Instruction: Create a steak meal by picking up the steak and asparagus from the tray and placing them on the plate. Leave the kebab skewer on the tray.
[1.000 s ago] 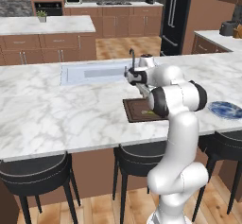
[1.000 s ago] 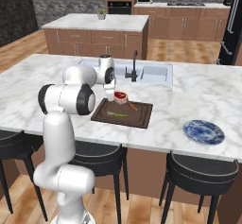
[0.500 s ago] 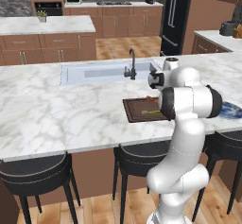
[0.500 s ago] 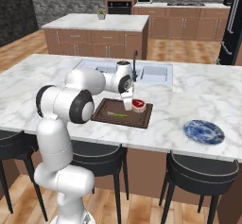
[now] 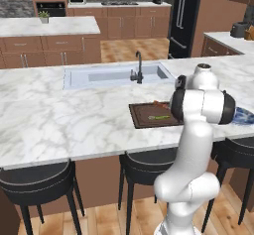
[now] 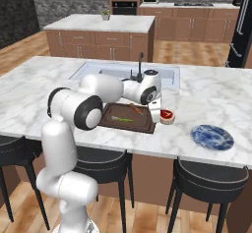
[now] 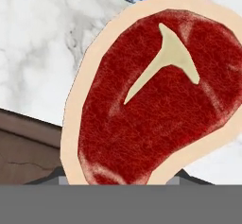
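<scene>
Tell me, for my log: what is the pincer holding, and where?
The chunky red pale-rimmed steak, gripped at its edge nearest the pincer.

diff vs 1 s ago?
The hand, gripping the steak, has carried it off the tray toward the plate; it is now past the tray's edge, over the counter. Asparagus, kebab skewer and plate unmoved.

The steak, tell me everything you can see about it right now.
The steak is a chunky slab of raw-looking red meat with a pale cream rim and a pale Y-shaped streak in its face. In the right base view it hangs at the gripper, whose jaws are closed on it, past the tray's right edge, above the marble counter and short of the blue plate.
</scene>
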Available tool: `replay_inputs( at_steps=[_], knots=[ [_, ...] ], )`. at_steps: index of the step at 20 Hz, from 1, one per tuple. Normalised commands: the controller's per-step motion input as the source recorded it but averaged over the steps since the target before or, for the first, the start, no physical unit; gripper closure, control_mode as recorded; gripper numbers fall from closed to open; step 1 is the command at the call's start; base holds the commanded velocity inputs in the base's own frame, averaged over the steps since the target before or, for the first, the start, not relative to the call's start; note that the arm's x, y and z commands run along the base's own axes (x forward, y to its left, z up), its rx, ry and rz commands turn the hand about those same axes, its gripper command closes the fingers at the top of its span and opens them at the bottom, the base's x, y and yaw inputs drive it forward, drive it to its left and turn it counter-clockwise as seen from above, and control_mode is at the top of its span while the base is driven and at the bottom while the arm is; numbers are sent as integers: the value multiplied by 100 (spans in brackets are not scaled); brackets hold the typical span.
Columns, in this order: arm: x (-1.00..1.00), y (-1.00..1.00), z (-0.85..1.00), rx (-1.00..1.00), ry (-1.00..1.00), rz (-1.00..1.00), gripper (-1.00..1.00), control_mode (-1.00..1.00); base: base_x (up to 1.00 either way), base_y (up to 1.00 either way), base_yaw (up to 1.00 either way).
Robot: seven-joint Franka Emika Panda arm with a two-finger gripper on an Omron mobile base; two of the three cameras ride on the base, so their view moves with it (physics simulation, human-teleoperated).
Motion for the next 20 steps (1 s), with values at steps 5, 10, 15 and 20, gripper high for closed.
replay_inputs(
  at_steps=[5,10,15,20],
  knots=[
    [1,-100,0,0,3,0,100,-100,0,0,0],
    [2,-91,0,0,4,0,100,-100,0,0,0],
    [0,-81,-4,0,5,0,100,-100,0,0,0],
    [0,-64,-9,0,4,0,100,-100,0,0,0]
  ],
)
